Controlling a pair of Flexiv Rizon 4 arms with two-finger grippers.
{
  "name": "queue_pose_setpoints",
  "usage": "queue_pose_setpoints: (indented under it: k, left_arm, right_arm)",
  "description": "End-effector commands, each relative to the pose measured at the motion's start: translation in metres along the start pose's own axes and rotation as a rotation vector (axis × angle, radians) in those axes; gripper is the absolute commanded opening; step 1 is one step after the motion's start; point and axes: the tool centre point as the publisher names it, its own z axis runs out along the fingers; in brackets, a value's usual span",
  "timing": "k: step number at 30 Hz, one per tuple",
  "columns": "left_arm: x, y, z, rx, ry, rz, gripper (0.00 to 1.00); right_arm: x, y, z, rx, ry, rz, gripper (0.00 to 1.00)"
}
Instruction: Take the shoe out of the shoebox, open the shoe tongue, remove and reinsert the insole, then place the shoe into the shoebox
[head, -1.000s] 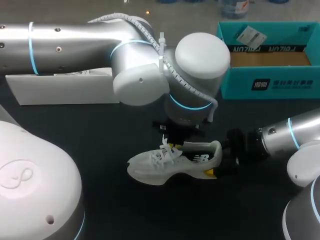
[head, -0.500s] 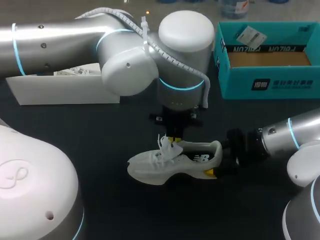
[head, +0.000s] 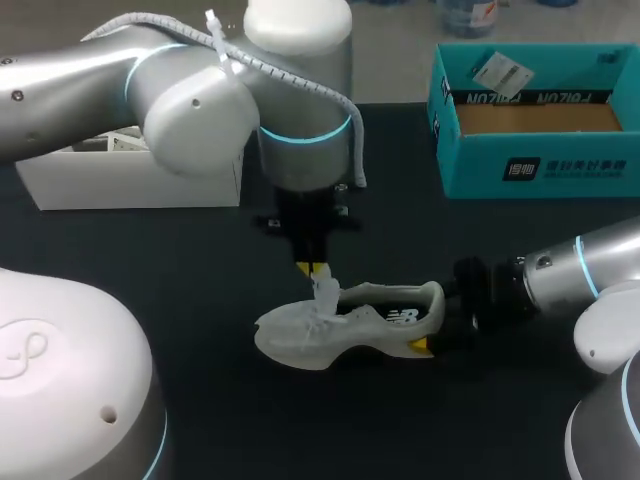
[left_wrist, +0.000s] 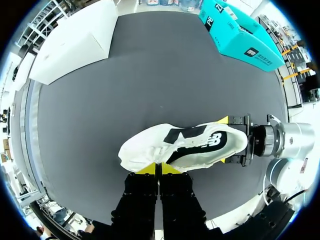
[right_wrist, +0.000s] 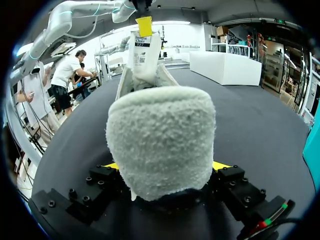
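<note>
the white lace-up sneaker (head: 350, 325) stands on its sole at the lower middle of the black table (head: 150, 250), well apart from the open teal cardboard shoebox (head: 530, 165) at upper right. the left gripper (head: 315, 269) above it pinches its tongue (head: 326, 291) with narrow fingers, and the right gripper (head: 434, 322) clamps the heel.

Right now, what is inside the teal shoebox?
Inside the shoebox: a brown cardboard floor and a white tag by the back wall. Its near wall hides the floor's front strip.

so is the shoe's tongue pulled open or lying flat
Pulled open: in the right wrist view the tongue stands upright above the shoe, and the left tool is shut on its top.
</note>
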Motion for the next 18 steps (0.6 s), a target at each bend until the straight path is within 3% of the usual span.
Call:
queue_pose_setpoints:
  k: [1,12,18]
  left_arm:
    - [-0.02,-0.003,0.007,-0.037,0.145,-0.016,0.0]
    - [-0.045,0.005,0.047,-0.114,0.071,-0.064,0.0]
    - [-0.052,0.006,0.073,-0.11,-0.013,-0.101,0.0]
  right_arm:
    - [0.004,-0.005,0.008,0.006,-0.001,0.001,0.0]
    - [0.004,-0.005,0.008,0.006,-0.001,0.001,0.0]
    - [0.004,-0.005,0.008,0.006,-0.001,0.001,0.0]
